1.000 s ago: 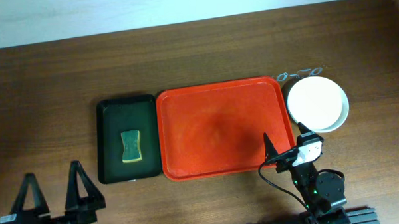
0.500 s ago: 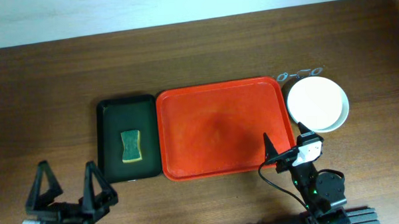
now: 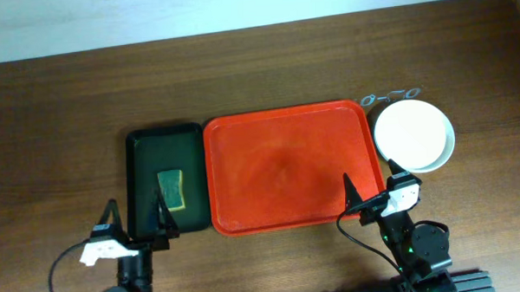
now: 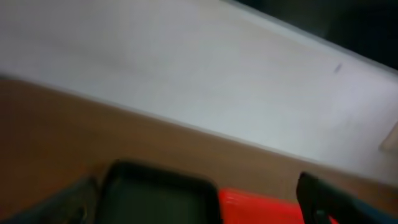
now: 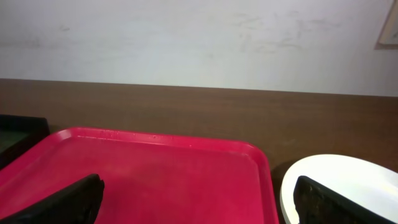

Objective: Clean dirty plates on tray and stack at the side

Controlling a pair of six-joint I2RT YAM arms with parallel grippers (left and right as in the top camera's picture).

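Overhead view, starting from the left: the left gripper point(image 3: 137, 218) sits near the front edge of the counter point(image 3: 60, 127). Its jaws are spread wide with nothing between them, and one tip is over the inside of the small black tray point(image 3: 144, 167). A greenish sponge point(image 3: 171, 190) lies flat in that tray. Right beside it, touching or close to it, is the red tray point(image 3: 287, 167).

The right gripper point(image 3: 372, 187) hovers at the red tray's near right corner, jaws also wide apart and holding nothing. The dirty plates point(image 3: 413, 130) are off the red tray, on the counter just beside its right edge. A white one is on top with another rim peeking out underneath, can't tell how many. Left wrist view is too blurry to add much.
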